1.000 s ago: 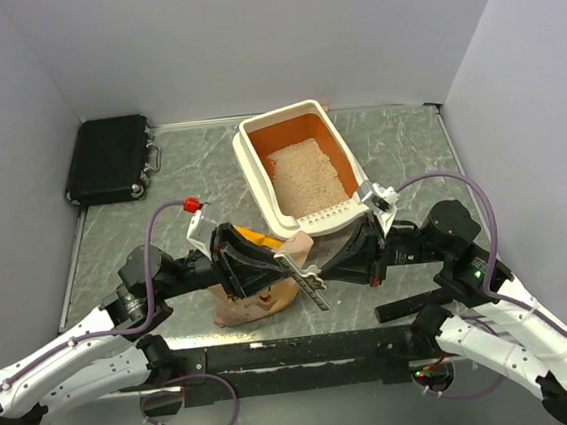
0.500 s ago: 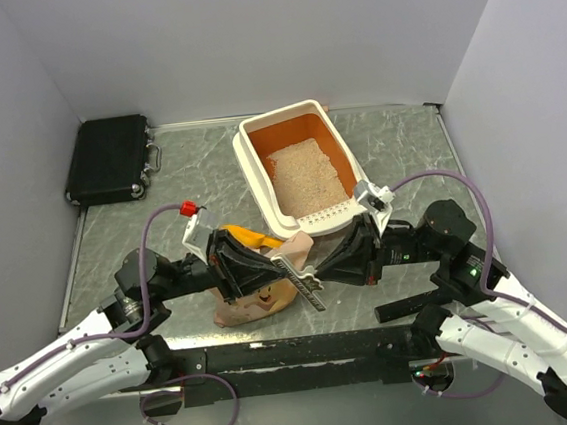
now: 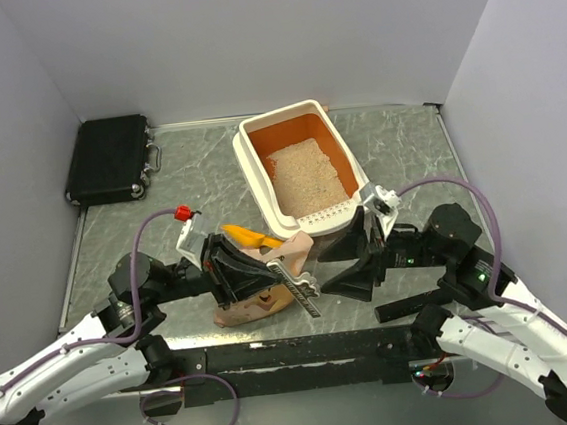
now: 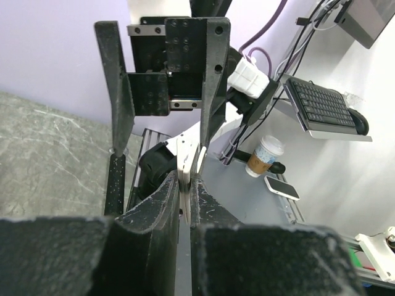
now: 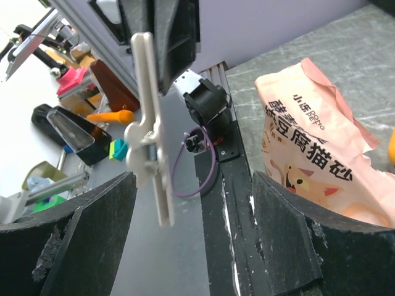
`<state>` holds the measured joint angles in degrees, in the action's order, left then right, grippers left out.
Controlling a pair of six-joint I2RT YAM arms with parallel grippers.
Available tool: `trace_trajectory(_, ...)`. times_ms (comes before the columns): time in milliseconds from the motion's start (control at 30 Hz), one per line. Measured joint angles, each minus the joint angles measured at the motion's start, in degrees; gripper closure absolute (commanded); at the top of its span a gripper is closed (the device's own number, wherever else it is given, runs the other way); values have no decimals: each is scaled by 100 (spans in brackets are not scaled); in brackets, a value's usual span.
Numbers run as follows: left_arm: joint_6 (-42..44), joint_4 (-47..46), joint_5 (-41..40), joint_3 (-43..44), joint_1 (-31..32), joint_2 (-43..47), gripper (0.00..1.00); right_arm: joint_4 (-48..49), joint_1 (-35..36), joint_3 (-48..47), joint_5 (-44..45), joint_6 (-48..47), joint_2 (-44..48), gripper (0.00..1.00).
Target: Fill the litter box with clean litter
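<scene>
The litter box stands at the back centre of the table, with clean litter spread over its orange floor. The peach-pink bag lies in front of it, under my left arm. My left gripper is shut on a long white bag clip, held above the bag. My right gripper faces it from the right, open, with the clip's end just off its fingers. A yellow scoop pokes out behind the left gripper.
A black case lies at the back left corner. Grey walls close in the marbled table on three sides. The black rail carrying both arm bases runs along the near edge.
My right gripper has opened and let go of the clip, staying in place. The left gripper has closed on the clip and shifted slightly left with it.
</scene>
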<state>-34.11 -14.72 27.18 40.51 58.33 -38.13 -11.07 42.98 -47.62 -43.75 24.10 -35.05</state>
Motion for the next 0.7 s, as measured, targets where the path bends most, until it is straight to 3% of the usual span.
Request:
trace_trajectory(367,0,87,0,-2,0,90,99,181,2,-7,-413,37,70,18)
trace_trajectory(700,2,308,-101,-2,0,79,99,544,103,-7,-625,181,-431,21)
